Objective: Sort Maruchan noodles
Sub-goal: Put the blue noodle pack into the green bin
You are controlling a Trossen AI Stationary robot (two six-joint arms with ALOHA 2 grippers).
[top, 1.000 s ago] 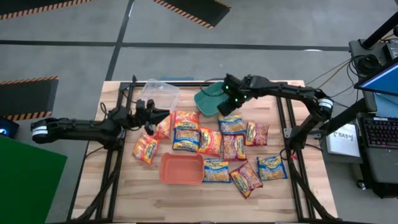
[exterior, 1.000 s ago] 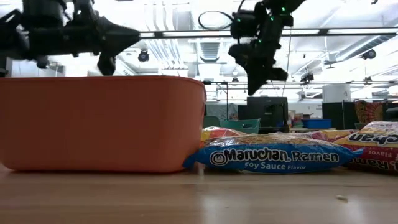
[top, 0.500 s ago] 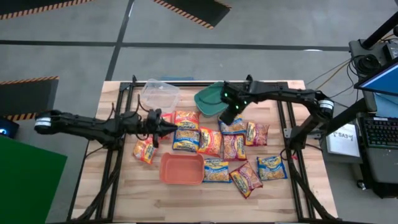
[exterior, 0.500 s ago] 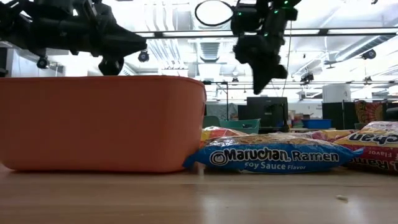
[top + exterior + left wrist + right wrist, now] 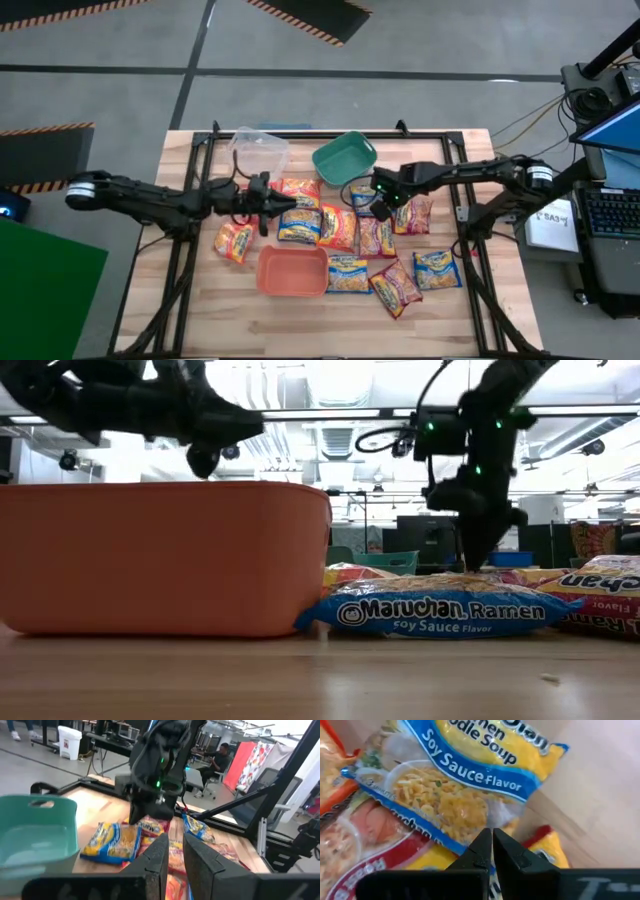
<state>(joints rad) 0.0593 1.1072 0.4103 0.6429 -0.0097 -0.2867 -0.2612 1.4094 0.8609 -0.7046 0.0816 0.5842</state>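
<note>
A wooden desk (image 5: 200, 300) stands on grey floor with striped hazard mats at the frame's top; the low view shows a bright workshop behind. Ramen packets (image 5: 340, 228) lie flat mid-frame, most with long axes running top to bottom, between a teal tub (image 5: 344, 158) above and an orange tub (image 5: 292, 271) below. A clear tub (image 5: 256, 148) sits upper left. The left claw (image 5: 266, 203) reaches level from the left, fingers nearly together, holding nothing. The right claw (image 5: 381, 208), closed and empty, points down onto a blue packet (image 5: 470, 785).

Overhead, table-level – wrists (close)
</note>
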